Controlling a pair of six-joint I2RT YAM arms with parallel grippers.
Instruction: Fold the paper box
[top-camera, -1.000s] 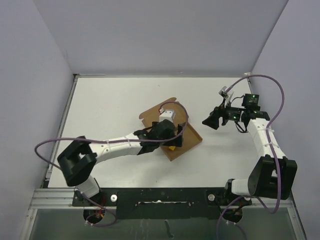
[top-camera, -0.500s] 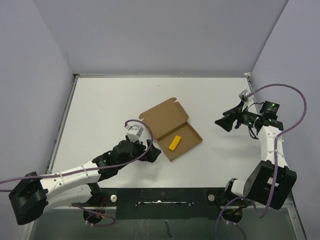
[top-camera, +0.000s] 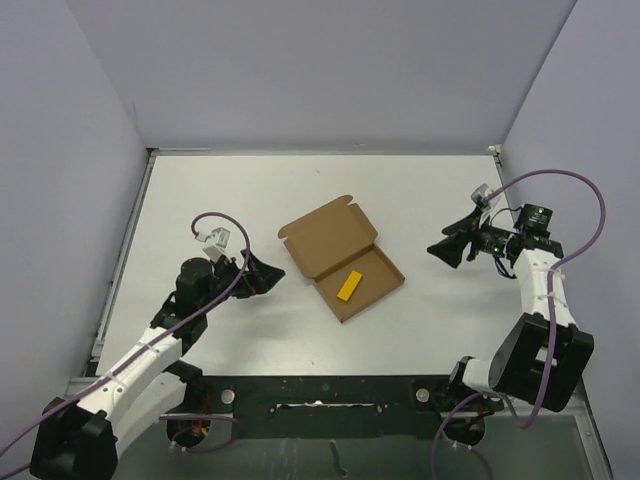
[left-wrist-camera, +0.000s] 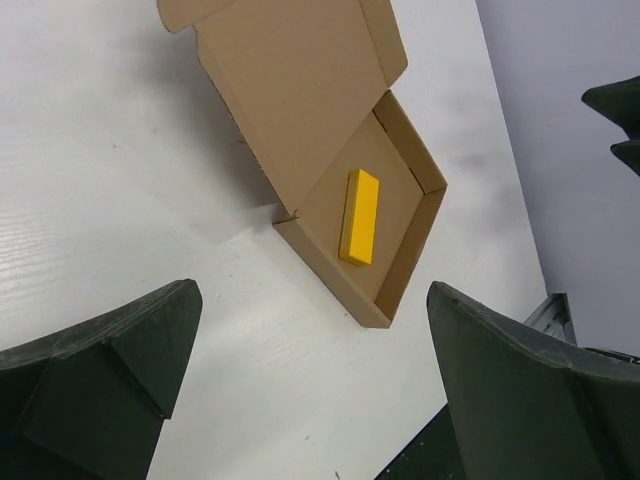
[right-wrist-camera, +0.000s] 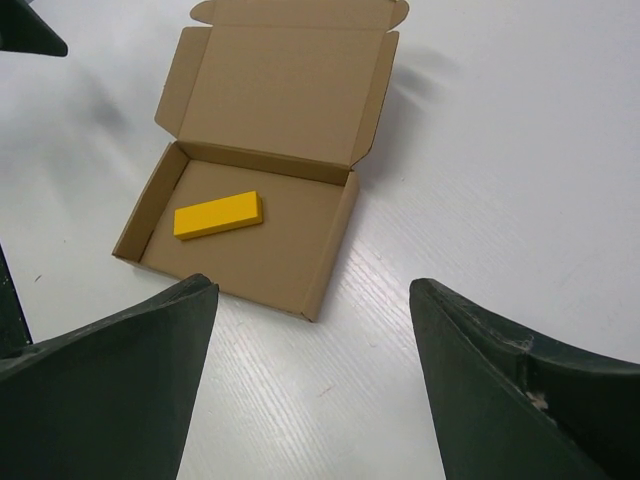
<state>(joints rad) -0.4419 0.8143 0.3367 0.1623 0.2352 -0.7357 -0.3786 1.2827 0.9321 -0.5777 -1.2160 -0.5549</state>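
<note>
1. Shows the paper box (top-camera: 340, 257) lying open near the middle of the white table (top-camera: 230, 190), set at a slant to the table's edges, with its shallow tray toward the near right and its lid thrown back toward the far left.
2. Catches the tray walls standing upright, with the lid's side flaps and rounded end tabs spread out.
3. Leaves unclear whether the lid rests flat on the table or stands a little raised, though a shadow beside it in the wrist views hints at the latter.
4. Finds a yellow block (top-camera: 349, 285) lying flat on the tray floor, clear of the walls.
5. Places the left gripper (top-camera: 268, 275) just left of the box and apart from it, fingers spread wide, holding nothing, tips turned toward the cardboard.
6. Places the right gripper (top-camera: 440, 250) well to the right of the box, likewise wide and empty, aimed back across bare table at the tray.
7. Frames the whole box, in both wrist views, between two dark fingers, untouched by either.
</note>
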